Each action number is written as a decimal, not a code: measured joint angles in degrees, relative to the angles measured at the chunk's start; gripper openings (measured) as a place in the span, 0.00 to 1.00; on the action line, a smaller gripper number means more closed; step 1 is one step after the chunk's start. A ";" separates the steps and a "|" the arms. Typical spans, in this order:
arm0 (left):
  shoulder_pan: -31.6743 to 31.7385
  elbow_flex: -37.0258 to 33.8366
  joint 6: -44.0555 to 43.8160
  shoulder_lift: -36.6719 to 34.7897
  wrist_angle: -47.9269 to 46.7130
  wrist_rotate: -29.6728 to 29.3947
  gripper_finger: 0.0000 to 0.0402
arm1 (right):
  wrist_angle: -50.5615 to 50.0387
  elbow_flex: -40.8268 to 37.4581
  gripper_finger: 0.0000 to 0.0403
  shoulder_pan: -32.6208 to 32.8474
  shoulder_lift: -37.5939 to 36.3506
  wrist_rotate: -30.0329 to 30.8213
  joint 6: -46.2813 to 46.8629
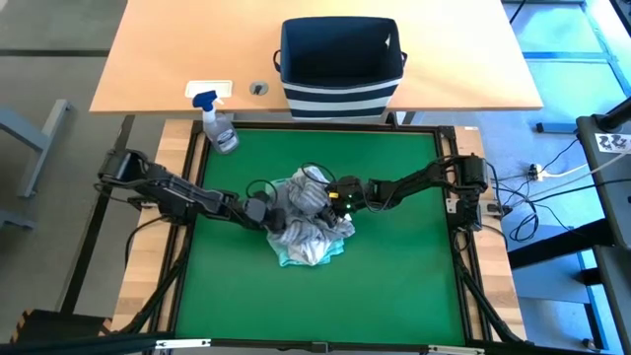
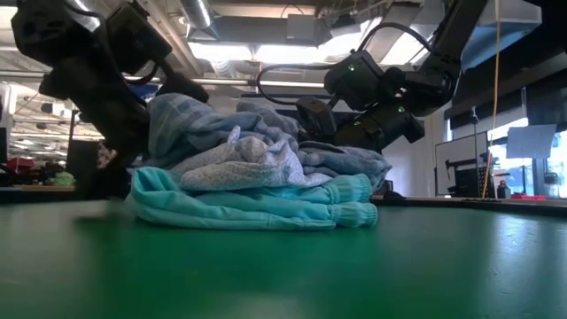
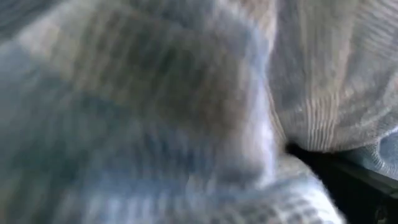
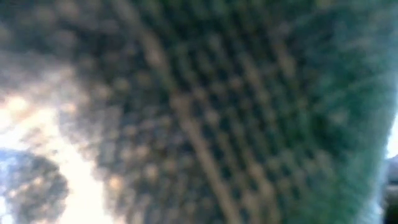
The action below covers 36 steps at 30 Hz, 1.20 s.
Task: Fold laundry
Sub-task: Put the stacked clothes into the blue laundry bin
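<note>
Laundry [image 1: 308, 229] sits bunched in one heap near the middle of the green mat [image 1: 394, 286], and from where I drive it the heap lies directly between my two grippers. I can pick out a mint-teal garment [image 2: 257, 208] at the bottom, a white t-shirt [image 2: 252, 159] crumpled over it, and a grey-blue striped shirt [image 2: 190, 120] on top. My left gripper [image 1: 264, 210] is pushed into the heap's left flank, with striped cloth filling its wrist view; I take its jaws to be spread wide, though the fabric hides whether they hold anything. My right gripper [image 1: 340, 197] presses in from the opposite side, near the top of the pile; I cannot tell whether its fingers are parted or pinching cloth. Both arms are equally close, so I judge the next move depends on my left gripper closing on the heap.
</note>
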 joint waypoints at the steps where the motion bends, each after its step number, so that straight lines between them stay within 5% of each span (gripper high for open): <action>1: -0.06 0.01 0.23 0.67 1.23 -0.02 0.88 | 0.00 0.00 0.42 0.00 0.00 -0.10 -0.02; 11: -0.19 0.10 4.38 8.69 14.83 0.95 0.70 | -0.17 -0.02 0.42 0.00 -0.02 -0.72 -0.18; 20: 0.14 1.68 16.95 5.35 13.14 -1.76 0.20 | -0.38 -0.02 0.42 0.02 -1.34 0.06 -1.41; 27: 2.65 8.08 25.29 1.01 2.86 -4.24 0.19 | -6.25 -0.28 0.42 -1.82 -8.28 2.55 -6.17; 36: 11.45 27.06 38.01 -2.22 -16.49 -1.60 0.19 | -20.48 1.03 0.42 -9.05 -24.07 2.09 -12.19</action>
